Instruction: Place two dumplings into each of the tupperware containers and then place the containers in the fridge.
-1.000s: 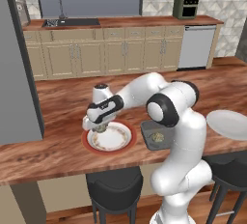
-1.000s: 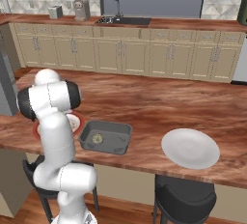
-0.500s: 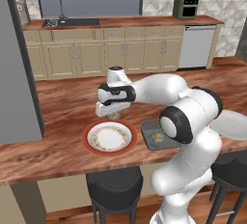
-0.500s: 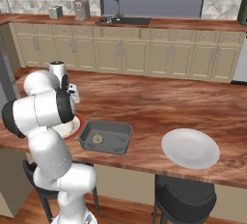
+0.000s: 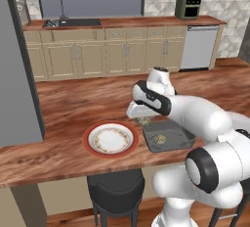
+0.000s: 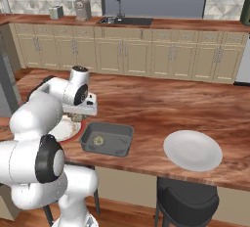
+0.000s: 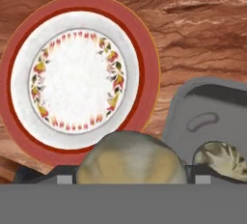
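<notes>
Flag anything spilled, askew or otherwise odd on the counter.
Nothing stands out. One dumpling lies inside the dark container, another sits between the claw's fingers, and the red-rimmed plate and white plate lie flat and bare. No spills show.

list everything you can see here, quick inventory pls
held lumpy greenish-tan dumpling: one, between the pincer's fingertips
second greenish-tan dumpling: one, inside the tray
dark grey rectangular tupperware tray: one, on the wooden counter
red-rimmed round flowered plate: one, beside the tray
plain white round plate: one, apart on the tray's other side
black round stools: two, under the counter
olive green toaster oven: one, back counter
tall grey fridge: one, counter's end
pincer: one, dark tips, closed on the held dumpling
</notes>
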